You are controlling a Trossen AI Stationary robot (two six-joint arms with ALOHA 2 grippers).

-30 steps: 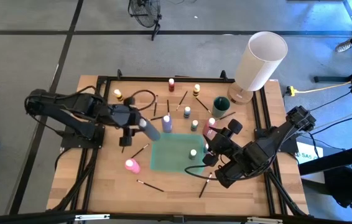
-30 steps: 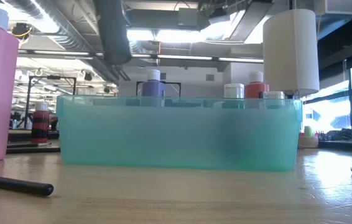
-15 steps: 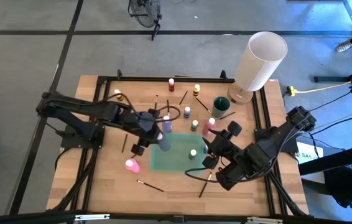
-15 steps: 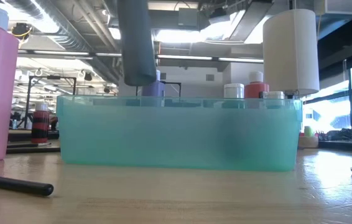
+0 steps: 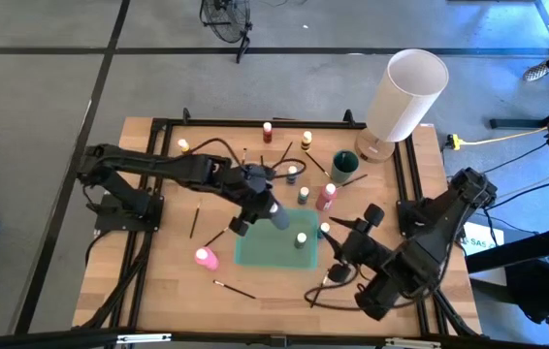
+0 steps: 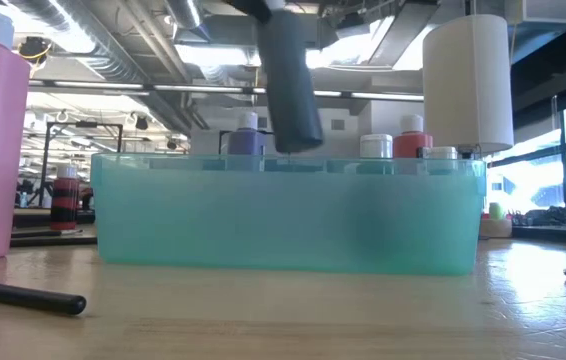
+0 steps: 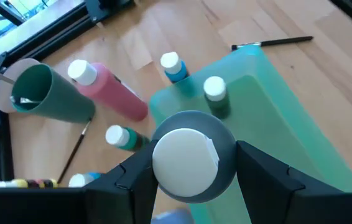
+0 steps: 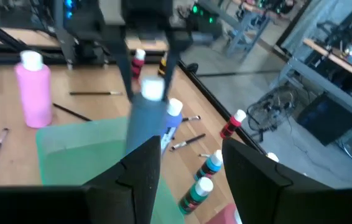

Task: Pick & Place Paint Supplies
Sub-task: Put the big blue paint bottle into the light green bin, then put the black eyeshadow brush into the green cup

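Grey-blue bottle (image 5: pixel 277 213), white-capped, sits clamped in the left gripper (image 7: pixel 194 180) by its cap end, body hanging tilted over the teal bin (image 5: pixel 255 250) just below. It looks light, rigid plastic, smooth and liable to slip; a hold across the cap or shoulder seems safest. Right gripper (image 5: pixel 338 274) waits beside the bin's far edge; its fingers grip nothing. Counted: 1 bottle inside the bin (image 5: pixel 301 239), 2 pink bottles (image 5: pixel 205 258) outside.

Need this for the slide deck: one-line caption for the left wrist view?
Left hand holds a grey paint bottle above the teal bin, which holds one green bottle.
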